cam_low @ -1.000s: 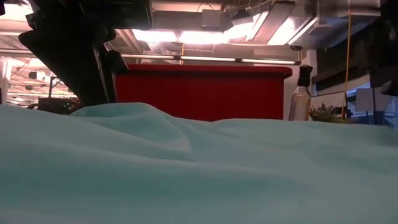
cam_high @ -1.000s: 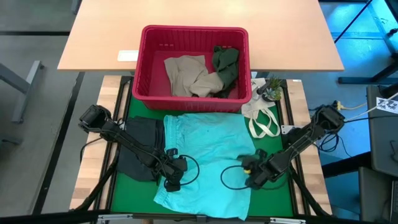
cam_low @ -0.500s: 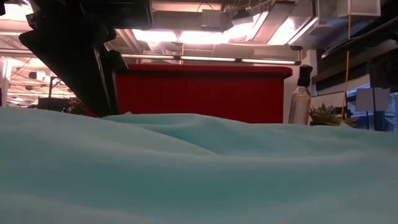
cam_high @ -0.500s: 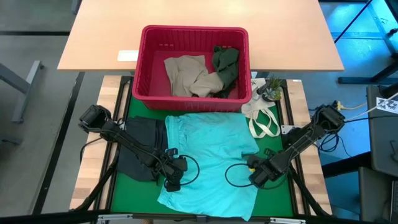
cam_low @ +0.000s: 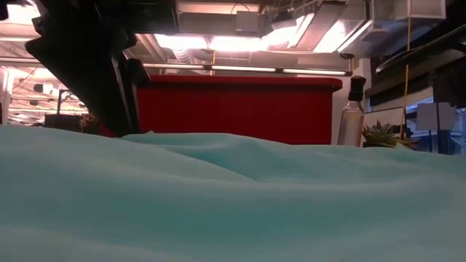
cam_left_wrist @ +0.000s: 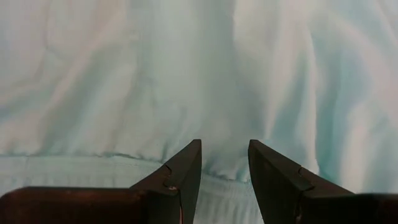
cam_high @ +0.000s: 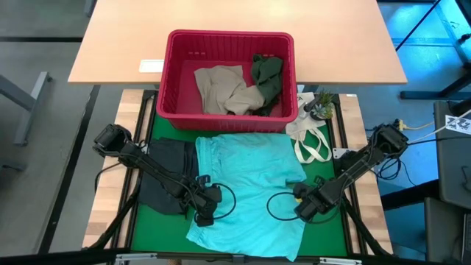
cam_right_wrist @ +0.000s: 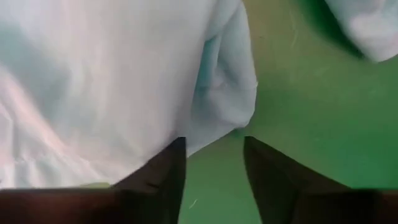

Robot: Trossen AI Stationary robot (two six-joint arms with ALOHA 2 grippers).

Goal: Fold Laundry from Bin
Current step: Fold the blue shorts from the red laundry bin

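Green matting [cam_high: 324, 237] covers the work surface at the bottom of the high view, with a pale wooden table [cam_high: 118, 37] across the top. The right gripper [cam_high: 303, 200] sits low and right of centre, at the right edge of the light teal garment [cam_high: 246, 184]; in the right wrist view its fingers [cam_right_wrist: 163, 180] stand apart with bare green mat between them and the cloth's folded edge just beyond, so nothing is held. A second ago this gripper was pinched shut on that edge farther left; since then it has shifted slightly right, let go, and the teal cloth has spread wider and flatter toward the lower right. The left gripper [cam_high: 204, 203] stays at the lower left of the teal garment, in the same place as before; the left wrist view shows its fingers [cam_left_wrist: 184, 176] parted over the cloth's hem, held above it, so nothing is held.

Outward, a dark grey garment [cam_high: 166, 177] lies under the left arm, touching the teal one's left side. Above both stands the red bin [cam_high: 229, 43], holding a beige-tan garment [cam_high: 221, 88] and a dark olive green one [cam_high: 267, 77]. A white cloth bag [cam_high: 310, 140] and a small potted plant [cam_high: 321, 106] sit right of the bin. In the low view the teal cloth [cam_low: 233, 204] fills the foreground and hides the table; a spray bottle [cam_low: 352, 113] stands right of the bin [cam_low: 240, 105].
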